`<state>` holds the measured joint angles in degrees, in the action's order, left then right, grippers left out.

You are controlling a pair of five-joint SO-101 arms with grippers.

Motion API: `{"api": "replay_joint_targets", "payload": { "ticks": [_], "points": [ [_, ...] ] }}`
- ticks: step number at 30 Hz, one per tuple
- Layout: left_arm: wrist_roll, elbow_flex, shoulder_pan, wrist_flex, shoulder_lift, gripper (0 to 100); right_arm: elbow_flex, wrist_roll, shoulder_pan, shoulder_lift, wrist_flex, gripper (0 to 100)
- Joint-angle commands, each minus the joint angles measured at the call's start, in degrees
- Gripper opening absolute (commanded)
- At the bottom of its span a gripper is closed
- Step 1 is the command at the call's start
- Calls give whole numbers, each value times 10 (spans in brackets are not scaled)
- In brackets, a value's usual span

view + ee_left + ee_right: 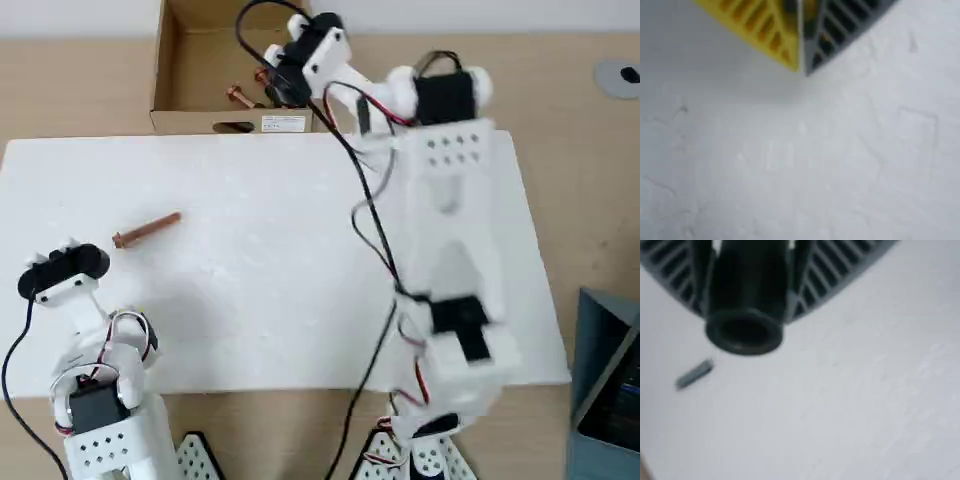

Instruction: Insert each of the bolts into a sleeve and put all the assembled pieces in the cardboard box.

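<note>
Right hand [747, 287]: you are pinching a dark sleeve [745, 315], its open mouth facing the tabletop [865, 405].
Left hand [801, 67]: you are holding it pressed together, empty.
Another sleeve: lying flat beyond the sleeve's mouth, off to one side, its long axis slanting across the sleeve's.
Nearer arm: from above, one arm [95, 330] is sitting near the bolt and the other is hanging over the box [180, 60]; I cannot tell which side is which.
Writing: the label [284, 123] on the box is showing print too small to read.

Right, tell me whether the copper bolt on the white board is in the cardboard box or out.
Out. The bolt lies flat on the white board, apart from the cardboard box.
</note>
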<state>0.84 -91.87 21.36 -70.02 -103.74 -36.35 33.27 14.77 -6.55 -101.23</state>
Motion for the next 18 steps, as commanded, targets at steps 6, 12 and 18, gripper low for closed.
{"api": "replay_joint_targets", "payload": {
  "ticks": [6,12,18],
  "points": [
    [-2,107,2,5,1,2,284,-67,-10,276,-1,10],
    [-4,177,-6,-59,1,2,438,-105,-10,379,42,10],
    [-4,226,-6,-88,2,2,532,-149,-31,441,78,10]
  ]
}}
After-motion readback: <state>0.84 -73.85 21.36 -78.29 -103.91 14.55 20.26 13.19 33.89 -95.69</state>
